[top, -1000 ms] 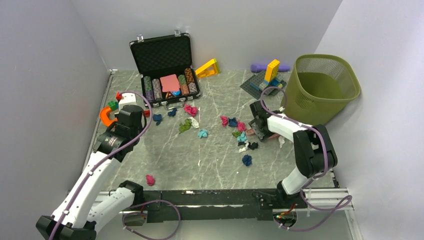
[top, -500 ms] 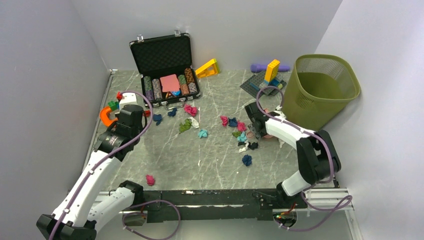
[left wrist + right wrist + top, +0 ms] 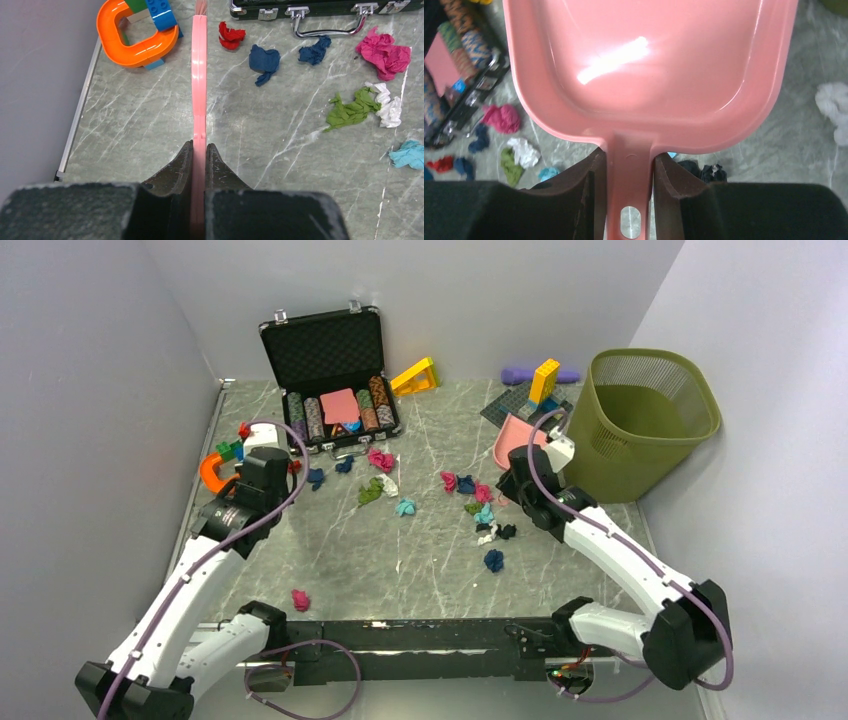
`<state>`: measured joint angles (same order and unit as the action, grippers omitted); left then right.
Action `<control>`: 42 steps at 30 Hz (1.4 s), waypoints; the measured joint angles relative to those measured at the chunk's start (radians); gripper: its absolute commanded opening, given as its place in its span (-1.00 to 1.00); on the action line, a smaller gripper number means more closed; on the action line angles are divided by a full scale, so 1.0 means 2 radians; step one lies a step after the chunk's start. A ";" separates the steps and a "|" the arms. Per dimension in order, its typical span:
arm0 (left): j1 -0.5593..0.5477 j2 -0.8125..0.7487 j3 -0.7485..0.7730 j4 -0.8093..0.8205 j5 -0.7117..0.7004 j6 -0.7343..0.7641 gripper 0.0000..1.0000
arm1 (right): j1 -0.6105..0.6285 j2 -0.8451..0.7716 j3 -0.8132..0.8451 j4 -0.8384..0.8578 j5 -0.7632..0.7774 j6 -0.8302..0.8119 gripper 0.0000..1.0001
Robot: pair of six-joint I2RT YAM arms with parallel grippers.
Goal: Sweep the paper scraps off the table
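Observation:
Paper scraps lie scattered over the grey table [image 3: 340, 550]: magenta [image 3: 380, 458], green [image 3: 370, 490], teal [image 3: 405, 507], dark blue [image 3: 494, 560], and one magenta wad [image 3: 300, 599] near the front edge. My right gripper [image 3: 629, 165] is shut on the handle of a pink dustpan [image 3: 649, 60], held off the table right of the scrap cluster [image 3: 515, 437]. My left gripper [image 3: 200, 147] is shut on a thin pink brush [image 3: 199, 75] seen edge-on, pointing at the back left. Red [image 3: 231, 36], blue [image 3: 264, 59] and green [image 3: 350, 109] scraps lie to its right.
An open black case of poker chips [image 3: 335, 380] stands at the back. A green mesh bin [image 3: 650, 415] is at the back right. An orange ring toy [image 3: 137, 30] with blocks sits by the left wall. Building blocks [image 3: 530, 400] and a yellow piece [image 3: 415, 375] lie along the back.
My right gripper has closed on the dustpan's handle and raised the pan from the table, its elbow swinging out toward the near right. The left arm has hardly moved.

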<state>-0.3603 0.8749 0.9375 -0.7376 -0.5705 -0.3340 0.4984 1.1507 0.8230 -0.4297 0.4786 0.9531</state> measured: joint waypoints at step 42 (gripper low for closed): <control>0.001 0.051 0.020 -0.006 -0.035 -0.010 -1.00 | 0.264 0.183 0.059 0.030 -0.225 -0.357 -0.99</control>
<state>-0.3576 0.9771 0.9771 -0.7486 -0.6411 -0.3531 1.0271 1.5177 0.9401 -0.3695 0.0284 0.2382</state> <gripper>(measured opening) 0.102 0.360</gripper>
